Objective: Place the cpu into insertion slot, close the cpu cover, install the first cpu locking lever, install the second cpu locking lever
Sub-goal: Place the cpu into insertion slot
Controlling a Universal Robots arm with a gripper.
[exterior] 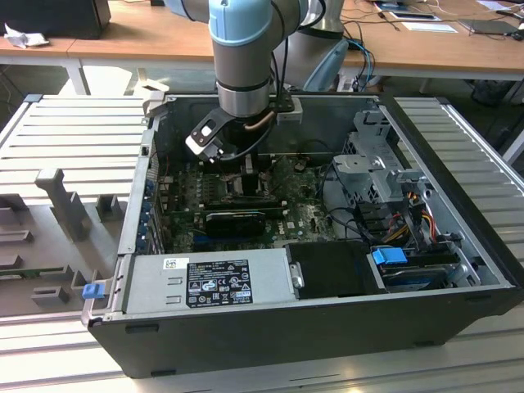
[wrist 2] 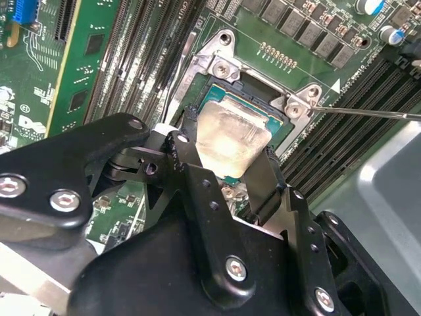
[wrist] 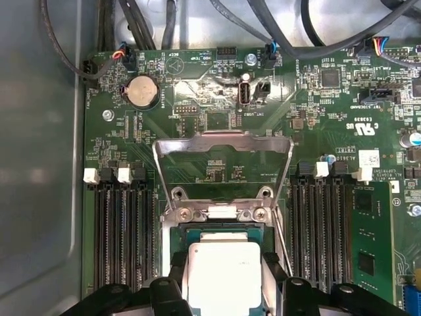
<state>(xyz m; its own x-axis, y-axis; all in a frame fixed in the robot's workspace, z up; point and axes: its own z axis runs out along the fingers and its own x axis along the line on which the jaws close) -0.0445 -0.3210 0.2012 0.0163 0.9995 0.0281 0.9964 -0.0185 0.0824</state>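
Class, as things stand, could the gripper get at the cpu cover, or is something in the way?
Probably yes: the cpu cover stands swung open just beyond the gripper, with nothing over it. But the gripper is shut on the cpu, so it is occupied.

An open black computer case (exterior: 270, 336) lies on ribbed grey panels (exterior: 74, 139). Inside, a grey power supply (exterior: 217, 278) sits at 6 o'clock and a metal drive cage (exterior: 372, 164) at 3 o'clock. A wooden desk (exterior: 155, 37) stands at 12 o'clock.
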